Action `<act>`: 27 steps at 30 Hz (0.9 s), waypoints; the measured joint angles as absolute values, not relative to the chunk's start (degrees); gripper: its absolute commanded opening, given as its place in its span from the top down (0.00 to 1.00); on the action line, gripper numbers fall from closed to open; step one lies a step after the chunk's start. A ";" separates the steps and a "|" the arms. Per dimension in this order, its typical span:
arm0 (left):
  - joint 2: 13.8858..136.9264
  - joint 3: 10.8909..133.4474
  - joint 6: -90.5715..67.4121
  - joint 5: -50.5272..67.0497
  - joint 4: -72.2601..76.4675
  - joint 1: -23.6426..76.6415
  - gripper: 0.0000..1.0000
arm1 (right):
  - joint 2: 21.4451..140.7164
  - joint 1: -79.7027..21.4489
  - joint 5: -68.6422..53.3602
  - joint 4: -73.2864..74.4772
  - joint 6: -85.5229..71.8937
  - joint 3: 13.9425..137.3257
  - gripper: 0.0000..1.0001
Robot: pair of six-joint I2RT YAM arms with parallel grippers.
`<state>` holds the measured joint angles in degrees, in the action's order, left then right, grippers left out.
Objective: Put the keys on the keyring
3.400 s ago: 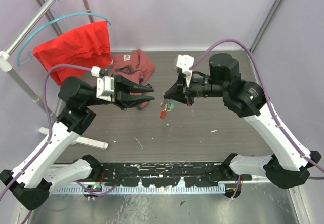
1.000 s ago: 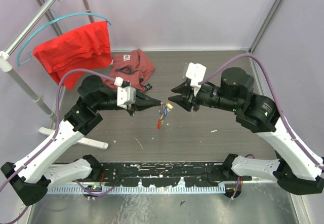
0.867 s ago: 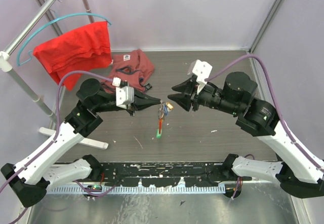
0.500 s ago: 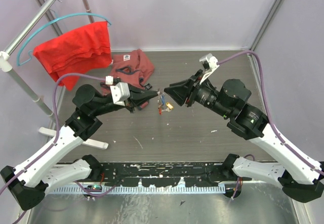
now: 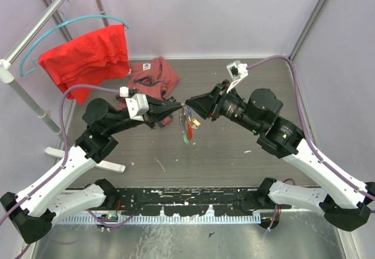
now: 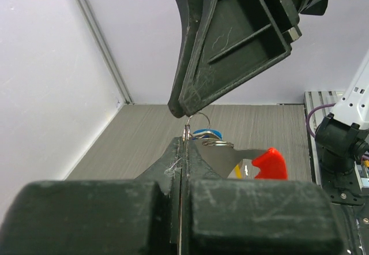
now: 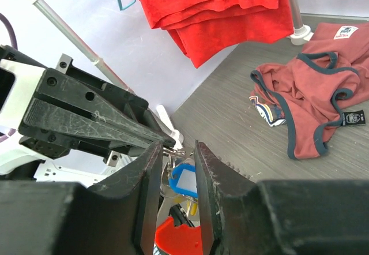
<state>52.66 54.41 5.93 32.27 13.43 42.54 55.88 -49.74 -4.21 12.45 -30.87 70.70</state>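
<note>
Left fingers (image 6: 164, 171) tight on keyring (image 6: 270, 164), wrist view.

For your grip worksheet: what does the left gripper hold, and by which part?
The keyring, pinched by its metal ring between the left fingers; keys hang below.

A robotics lab: arms (image 5: 58, 166) bolted to walled table (image 5: 217, 160).

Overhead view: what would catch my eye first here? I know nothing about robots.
The left gripper and right gripper meet nose to nose above the middle of the table, with a keyring and small coloured keys dangling between them. At the back left, a bright red cloth hangs from a hanger.
</note>
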 measured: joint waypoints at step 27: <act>52.53 54.41 6.15 31.27 13.41 42.54 1.00 | 56.64 -49.74 -6.70 13.80 -31.44 70.70 0.99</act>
